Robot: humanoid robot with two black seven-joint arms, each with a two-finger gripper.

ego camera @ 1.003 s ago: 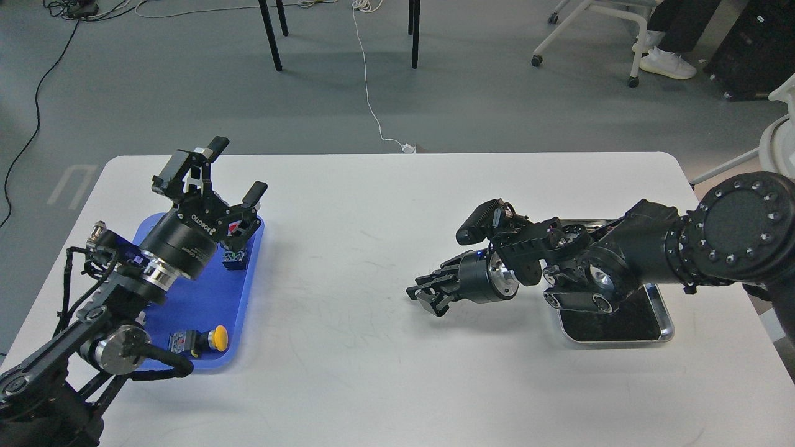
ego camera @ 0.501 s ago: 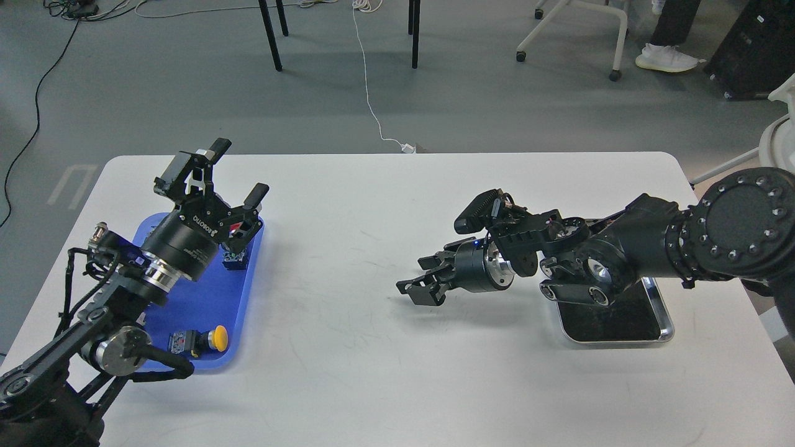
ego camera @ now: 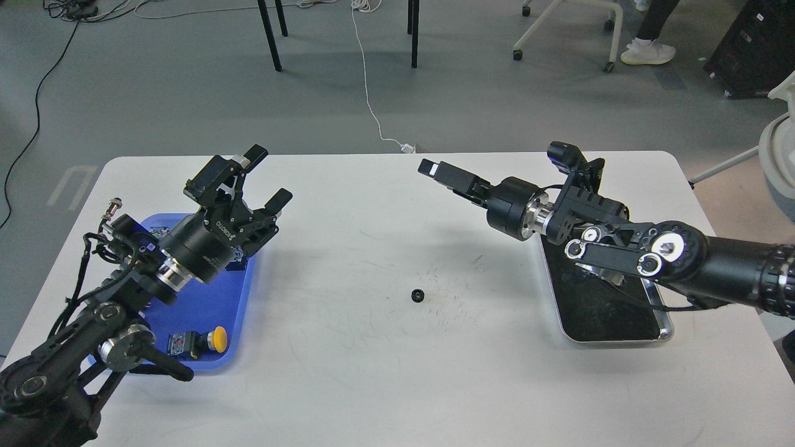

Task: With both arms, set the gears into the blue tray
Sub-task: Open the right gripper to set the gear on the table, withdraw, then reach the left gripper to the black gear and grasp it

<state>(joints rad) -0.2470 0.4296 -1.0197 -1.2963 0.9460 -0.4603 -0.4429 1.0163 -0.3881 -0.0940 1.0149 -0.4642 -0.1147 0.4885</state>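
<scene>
One small black gear [ego camera: 417,295] lies alone on the white table, right of centre. The blue tray [ego camera: 205,304] sits at the left, partly under my left arm. My left gripper [ego camera: 262,179] hovers above the tray's far right corner, open and empty, well left of the gear. My right gripper [ego camera: 435,169] is raised over the far middle of the table, pointing up and left, behind the gear and apart from it. It is seen side-on, so its fingers cannot be told apart.
A yellow-capped push-button switch [ego camera: 211,338] lies in the blue tray's near part. A silver-rimmed metal tray [ego camera: 621,335] with a black inside sits at the right under my right arm. Chairs and cables stand on the floor beyond the table.
My right arm has lifted and swung back toward the far right, leaving the gear on the table where its gripper was. My left gripper has shifted right and farther out.
</scene>
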